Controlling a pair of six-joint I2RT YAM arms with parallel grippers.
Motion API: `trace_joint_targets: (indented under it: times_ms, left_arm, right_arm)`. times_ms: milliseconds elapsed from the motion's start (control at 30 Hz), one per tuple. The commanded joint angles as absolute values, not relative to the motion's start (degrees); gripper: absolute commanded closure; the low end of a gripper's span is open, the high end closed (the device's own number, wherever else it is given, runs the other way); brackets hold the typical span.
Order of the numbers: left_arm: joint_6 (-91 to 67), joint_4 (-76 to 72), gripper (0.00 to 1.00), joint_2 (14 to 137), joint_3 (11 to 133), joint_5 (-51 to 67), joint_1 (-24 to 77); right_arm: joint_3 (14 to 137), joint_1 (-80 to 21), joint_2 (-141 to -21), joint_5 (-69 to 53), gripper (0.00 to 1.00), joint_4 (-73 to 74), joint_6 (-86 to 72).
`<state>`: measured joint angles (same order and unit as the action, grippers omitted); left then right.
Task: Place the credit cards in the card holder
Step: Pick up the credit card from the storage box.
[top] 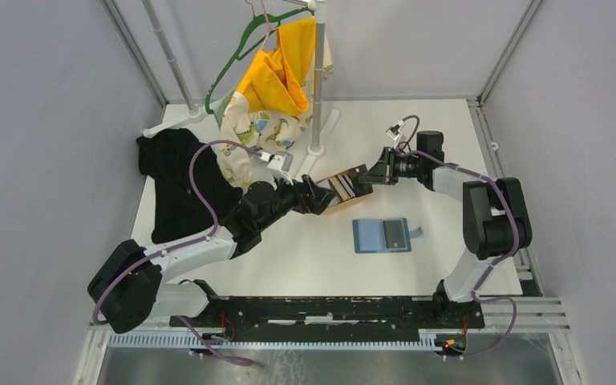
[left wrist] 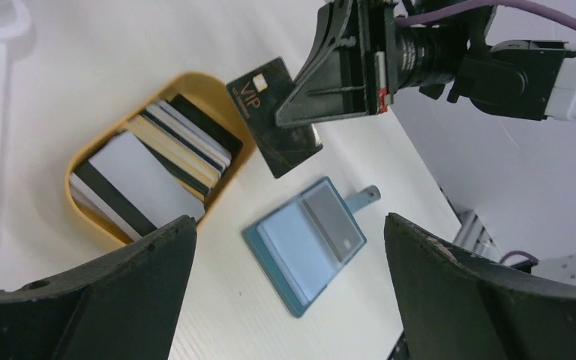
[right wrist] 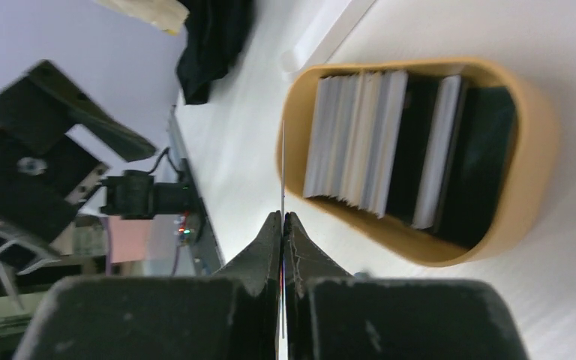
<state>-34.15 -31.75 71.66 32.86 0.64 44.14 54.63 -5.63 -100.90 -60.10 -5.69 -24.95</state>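
Several credit cards (left wrist: 150,180), black, grey and white, stand packed in an oval tan tray (left wrist: 70,191) near the table's middle (top: 343,186). My right gripper (right wrist: 283,217) is shut on one black card (left wrist: 255,105) marked VIP and holds it just above the tray's edge. In the right wrist view that card (right wrist: 283,172) shows only as a thin edge between the closed fingers. The teal card holder (left wrist: 304,244) lies open and flat on the table (top: 382,235), to the near right of the tray. My left gripper (left wrist: 291,285) hovers open and empty beside the tray.
A black garment (top: 178,188) lies at the left. A rack pole (top: 318,88) with a yellow cloth and patterned fabric stands behind the tray. The two grippers (top: 321,196) (top: 366,175) flank the tray closely. Frame rails border the table.
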Motion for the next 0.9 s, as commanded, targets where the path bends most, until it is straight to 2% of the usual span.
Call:
trace_joint_targets:
  times_ms: [0, 200, 633, 800, 867]
  left_arm:
    - [-43.19, -35.76, 0.00, 71.15, 29.88, 8.18, 43.34]
    - [-47.12, -37.38, 0.04, 71.49, 29.70, 8.88, 43.27]
    - [-48.87, -36.32, 0.18, 75.80, 32.75, 10.23, 42.74]
    - [-47.63, -43.31, 0.29, 73.34, 30.83, 15.81, 42.40]
    - [-45.57, -45.88, 0.30, 69.43, 28.72, 17.20, 42.37]
  right_arm:
    - [49.32, -5.62, -96.00, -65.15, 1.00, -27.07, -46.95]
    - [46.80, -5.58, -96.14, -63.41, 1.00, -26.67, -57.90]
    - [45.53, -6.82, -94.56, -66.13, 1.00, -31.20, -62.79]
    - [49.26, -10.64, -90.89, -70.73, 1.00, -32.61, -52.14]
    - [51.07, -12.35, -88.58, -72.30, 1.00, -31.74, -46.07]
